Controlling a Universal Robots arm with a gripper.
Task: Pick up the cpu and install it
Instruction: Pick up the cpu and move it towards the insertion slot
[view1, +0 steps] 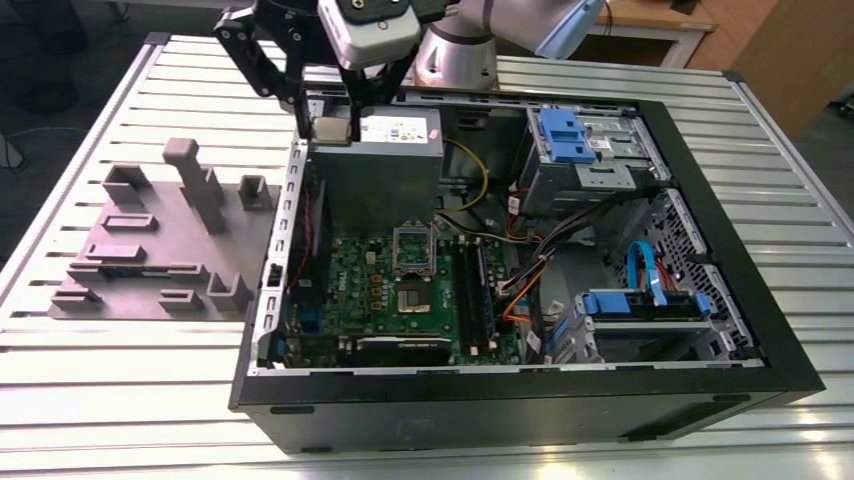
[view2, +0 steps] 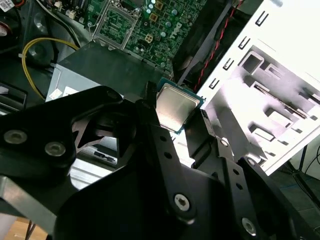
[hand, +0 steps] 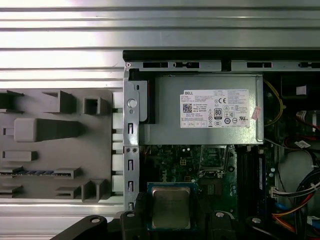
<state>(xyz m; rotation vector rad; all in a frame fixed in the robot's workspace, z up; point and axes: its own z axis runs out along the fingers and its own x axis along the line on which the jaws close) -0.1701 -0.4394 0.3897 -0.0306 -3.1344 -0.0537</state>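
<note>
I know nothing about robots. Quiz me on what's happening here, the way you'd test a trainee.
1. True or false: the gripper is shut on the cpu.
2. In the exterior view, the grey parts holder lies where relative to the computer case? A: on the view's left of it. B: on the view's right of it. C: inside it.
3. In one word, what colour is the circuit board inside the case?

Key: 1 true; 2 A; 3 green.
</note>
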